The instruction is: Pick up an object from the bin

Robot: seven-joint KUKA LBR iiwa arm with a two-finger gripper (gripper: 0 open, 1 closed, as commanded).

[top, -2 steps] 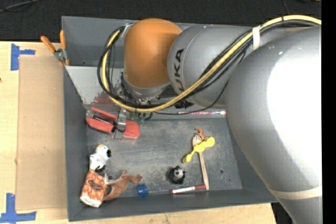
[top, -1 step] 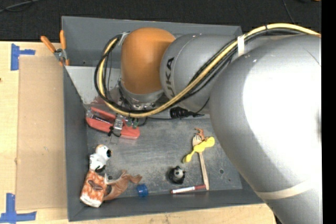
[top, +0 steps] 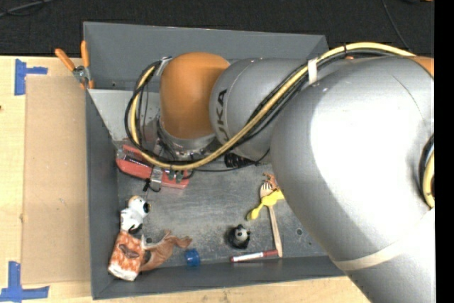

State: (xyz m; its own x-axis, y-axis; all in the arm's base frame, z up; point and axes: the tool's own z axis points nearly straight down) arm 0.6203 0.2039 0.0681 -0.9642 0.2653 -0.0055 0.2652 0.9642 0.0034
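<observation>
Since the orange wrist cover (top: 188, 96) sits right over it, can't tell whether claw (top: 154, 181) is apart or together, or whether it grips anything. Claw is by left wall of bin (top: 99, 167), w/ a flat red pack (top: 138, 163) right beside or under it. Nr front-left corner: small black-&-white toy (top: 135, 213), orange patterned pouch (top: 126, 257). Yellow plastic piece (top: 262, 206) & wooden stick (top: 275, 230) lie toward front-right.

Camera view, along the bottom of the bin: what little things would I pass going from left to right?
Orange-and-white patterned toy → small blue piece → black-and-white ball → wooden stick. The red-and-white pen overlaps the ball and the stick, so it is left out.
</observation>
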